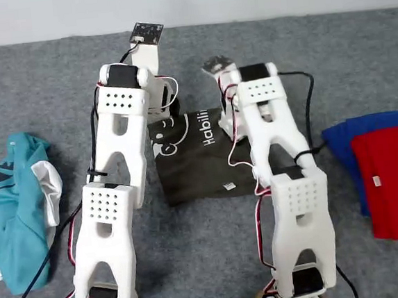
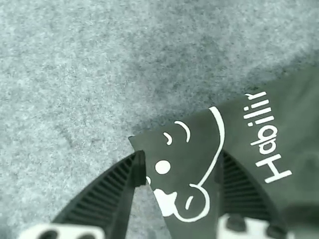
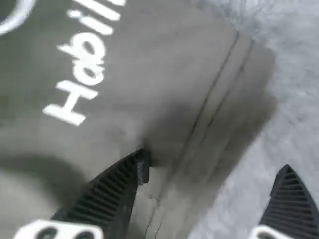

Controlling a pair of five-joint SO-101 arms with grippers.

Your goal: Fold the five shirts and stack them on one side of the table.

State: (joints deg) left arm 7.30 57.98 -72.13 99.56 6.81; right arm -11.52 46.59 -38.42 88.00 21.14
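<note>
The dark shirt (image 1: pixel 193 160) lies folded in the middle of the grey table (image 1: pixel 209 260), between the two arms. Its longer side runs across the table, slightly askew. The left claw (image 2: pixel 179 185) stands part open over one corner. The right claw (image 3: pixel 209 194) is wide astride the opposite edge. A crumpled teal shirt (image 1: pixel 16 207) lies far left. A red shirt (image 1: pixel 393 181) overlaps a blue shirt (image 1: pixel 355 139) far right.

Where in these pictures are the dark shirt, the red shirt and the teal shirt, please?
dark shirt (image 1: pixel 194 170), high view, plain cloth below its print.
red shirt (image 1: pixel 397 180), high view, middle of its folded face.
teal shirt (image 1: pixel 13 221), high view, middle of the heap.
</note>
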